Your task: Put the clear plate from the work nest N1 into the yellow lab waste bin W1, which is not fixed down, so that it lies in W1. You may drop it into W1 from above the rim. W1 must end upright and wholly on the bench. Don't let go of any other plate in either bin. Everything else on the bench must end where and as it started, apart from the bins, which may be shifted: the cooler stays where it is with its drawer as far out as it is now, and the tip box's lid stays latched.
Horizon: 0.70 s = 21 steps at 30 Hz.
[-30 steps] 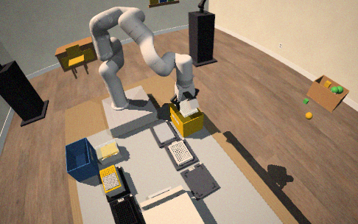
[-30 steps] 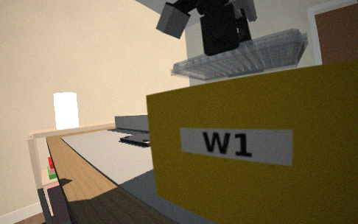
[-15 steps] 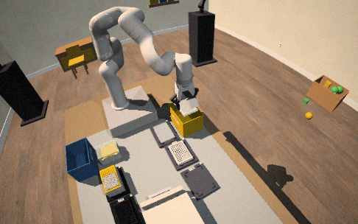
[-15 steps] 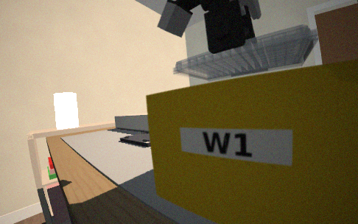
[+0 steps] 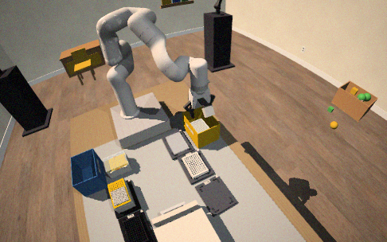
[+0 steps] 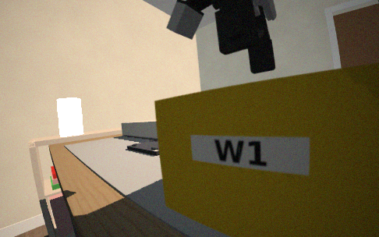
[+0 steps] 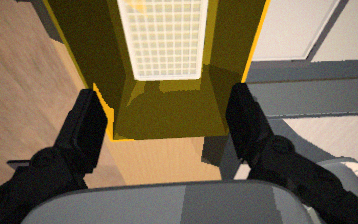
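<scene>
The yellow waste bin W1 (image 5: 203, 132) stands upright on the bench mat, and its label shows in the exterior view (image 6: 249, 152). The clear gridded plate (image 7: 163, 37) is inside W1 below the rim and also shows in the top view (image 5: 200, 126). My gripper (image 7: 166, 101) hangs above the bin's near rim with its fingers wide apart and nothing between them. It also shows in the top view (image 5: 197, 109) and in the exterior view (image 6: 249, 35). The work nest (image 5: 177, 144) beside W1 holds a smooth, pale plate.
A second nest holds a white plate (image 5: 195, 165), and a third dark nest (image 5: 216, 195) is empty. A blue bin (image 5: 87, 172), a clear tip box (image 5: 116, 162), a yellow rack (image 5: 119, 193) and the cooler (image 5: 185, 224) stand at the bench's left and front.
</scene>
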Tool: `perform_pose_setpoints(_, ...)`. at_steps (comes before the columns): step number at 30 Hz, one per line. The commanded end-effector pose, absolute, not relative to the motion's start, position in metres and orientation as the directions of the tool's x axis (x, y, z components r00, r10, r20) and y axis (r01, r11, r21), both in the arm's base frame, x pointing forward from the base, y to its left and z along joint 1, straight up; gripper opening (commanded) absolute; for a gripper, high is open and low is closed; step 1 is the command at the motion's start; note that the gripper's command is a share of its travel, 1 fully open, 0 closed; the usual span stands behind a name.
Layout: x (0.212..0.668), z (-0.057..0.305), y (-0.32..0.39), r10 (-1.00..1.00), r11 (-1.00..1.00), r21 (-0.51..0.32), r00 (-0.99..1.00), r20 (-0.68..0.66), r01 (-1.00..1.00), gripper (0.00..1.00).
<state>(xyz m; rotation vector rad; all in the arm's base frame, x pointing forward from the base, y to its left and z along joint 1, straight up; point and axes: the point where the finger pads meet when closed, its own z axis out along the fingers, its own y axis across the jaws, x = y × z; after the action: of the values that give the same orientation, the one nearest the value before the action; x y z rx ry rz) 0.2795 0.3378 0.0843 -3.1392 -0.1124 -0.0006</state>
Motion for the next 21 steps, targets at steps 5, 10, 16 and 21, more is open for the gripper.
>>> perform_pose_setpoints(5, 0.28, 0.086, 0.339, 0.072, -0.997, -0.003, 0.997, 0.003, 0.072, 1.0)
perform_pose_setpoints(10, 0.28, 0.086, 0.339, 0.072, -0.997, -0.003, 0.997, 0.003, 0.072, 1.0)
perform_pose_setpoints(16, 0.28, 0.086, 0.339, 0.072, -0.997, -0.003, 0.997, 0.003, 0.072, 1.0)
perform_pose_setpoints(21, 0.289, 0.091, 0.321, 0.072, -0.997, -0.003, 0.997, 0.003, 0.072, 1.0)
